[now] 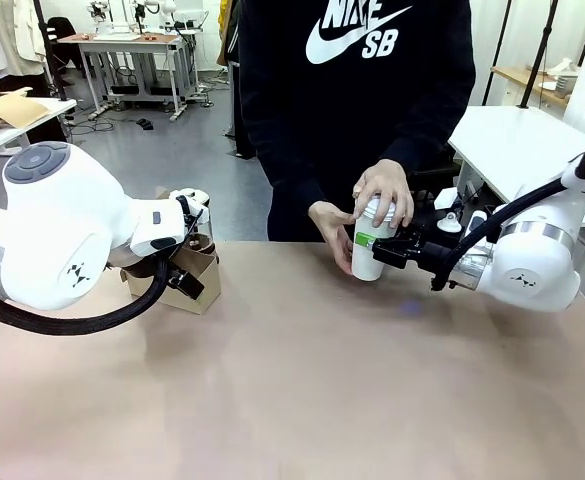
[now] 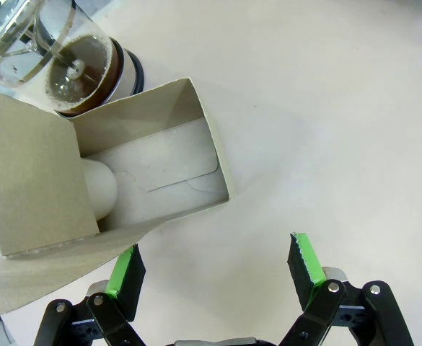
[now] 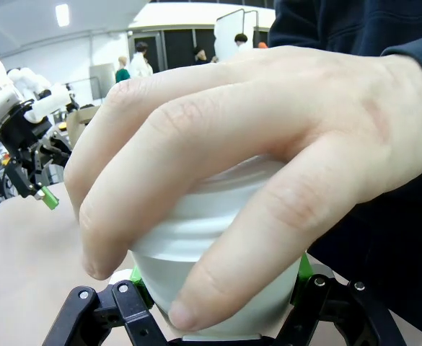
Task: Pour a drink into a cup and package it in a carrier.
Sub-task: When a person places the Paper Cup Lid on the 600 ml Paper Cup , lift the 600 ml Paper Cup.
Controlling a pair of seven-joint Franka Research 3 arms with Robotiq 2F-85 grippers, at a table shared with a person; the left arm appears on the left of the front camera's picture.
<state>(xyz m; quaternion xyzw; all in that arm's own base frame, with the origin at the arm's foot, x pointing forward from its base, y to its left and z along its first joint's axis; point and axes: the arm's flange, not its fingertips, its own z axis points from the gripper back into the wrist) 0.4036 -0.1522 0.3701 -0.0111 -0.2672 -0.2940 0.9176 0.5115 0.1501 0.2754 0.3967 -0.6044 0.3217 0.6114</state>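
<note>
I'm clamping the cup (image 1: 368,262) in my right tool (image 1: 380,248); my left tool (image 2: 218,267) is hovering open, empty, six o'clock of the carrier (image 2: 30,180) holding a second cup (image 2: 99,191).

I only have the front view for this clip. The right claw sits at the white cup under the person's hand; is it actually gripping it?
Observer: Yes. In the right wrist view the right claw has its green pads pressed against both sides of the cup, and the person's hand lies over its lid.
Reviewer: And the left claw, tucked in by the carrier?
Observer: The left wrist view shows the left claw open, its pads apart over bare table beside the carrier.
Reviewer: Anything in the carrier?
Observer: A second white cup stands in one compartment. The jug of dark drink is next to the carrier's far corner.
</note>
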